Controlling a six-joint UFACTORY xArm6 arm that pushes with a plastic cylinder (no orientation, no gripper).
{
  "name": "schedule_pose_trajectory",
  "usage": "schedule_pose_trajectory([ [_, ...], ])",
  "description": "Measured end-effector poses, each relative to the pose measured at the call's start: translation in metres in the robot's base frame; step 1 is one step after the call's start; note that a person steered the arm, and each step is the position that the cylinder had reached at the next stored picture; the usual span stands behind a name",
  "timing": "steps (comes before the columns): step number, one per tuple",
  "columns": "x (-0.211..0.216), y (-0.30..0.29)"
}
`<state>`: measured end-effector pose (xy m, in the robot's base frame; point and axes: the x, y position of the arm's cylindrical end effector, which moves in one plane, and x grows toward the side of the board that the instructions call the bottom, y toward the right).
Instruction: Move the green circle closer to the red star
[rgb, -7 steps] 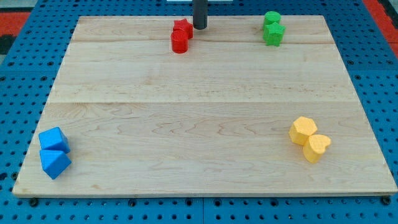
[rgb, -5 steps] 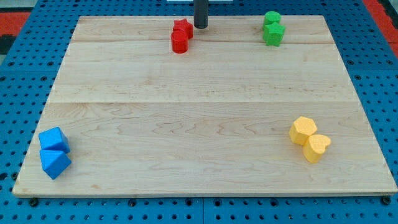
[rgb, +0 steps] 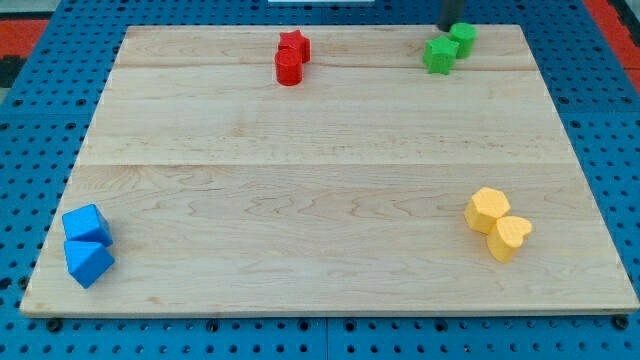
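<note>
The green circle (rgb: 463, 38) lies at the top right of the wooden board (rgb: 330, 180), touching the upper right of a green star (rgb: 438, 55). The red star (rgb: 294, 44) lies at the top centre-left, with a red cylinder (rgb: 289, 68) right below it. My tip (rgb: 451, 27) is at the view's top edge, just up and left of the green circle and above the green star. It is far to the right of the red star.
Two blue blocks, a cube (rgb: 87, 224) and a wedge-like one (rgb: 89, 262), sit at the bottom left. A yellow hexagon (rgb: 488, 211) and a yellow heart (rgb: 510, 238) sit at the lower right. Blue pegboard surrounds the board.
My tip moved from beside the red star rightward to the green blocks. The green circle shifted right and slightly down, from above the green star to its upper right.
</note>
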<state>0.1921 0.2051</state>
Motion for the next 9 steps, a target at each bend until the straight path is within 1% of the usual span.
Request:
schedule_pose_trajectory([
  [1, 0.000, 0.001],
  [2, 0.011, 0.063],
  [3, 0.039, 0.060],
  [4, 0.043, 0.006],
  [5, 0.043, 0.007],
  [6, 0.024, 0.031],
  [7, 0.024, -0.010],
  [9, 0.053, -0.148],
])
